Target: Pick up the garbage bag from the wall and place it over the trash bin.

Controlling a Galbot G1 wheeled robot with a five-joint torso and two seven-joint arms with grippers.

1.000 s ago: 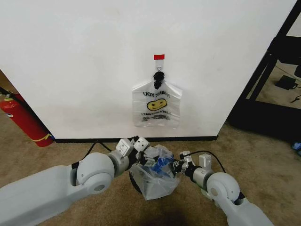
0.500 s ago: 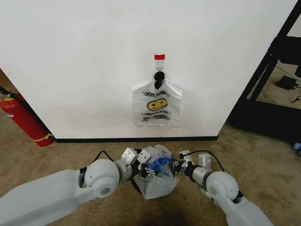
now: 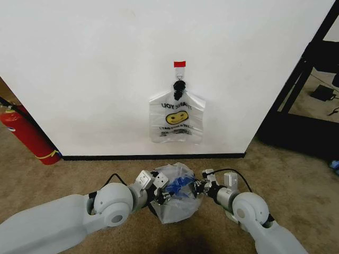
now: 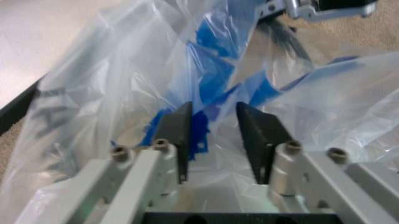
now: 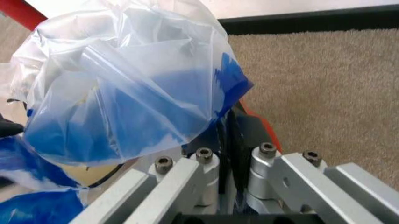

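Garbage bag [image 3: 177, 193] is off the wall and bunched low on the carpet in front of the robot, draped over the trash bin [image 3: 152, 207], whose dark rim barely peeks out beneath it; the bunch of spare bags [image 3: 176, 120] hangs on the wall hook; left tool [image 3: 159, 189] has its jaws apart with plastic between them; right tool [image 3: 197, 186] is pinched together on the bag's edge; I'd say the pick-up is done and the spreading over the rim remains.

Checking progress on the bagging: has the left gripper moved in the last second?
Yes. The left gripper has dropped away from the black baseboard toward the robot, and shifted right, into the garbage bag, its jaws open around plastic.
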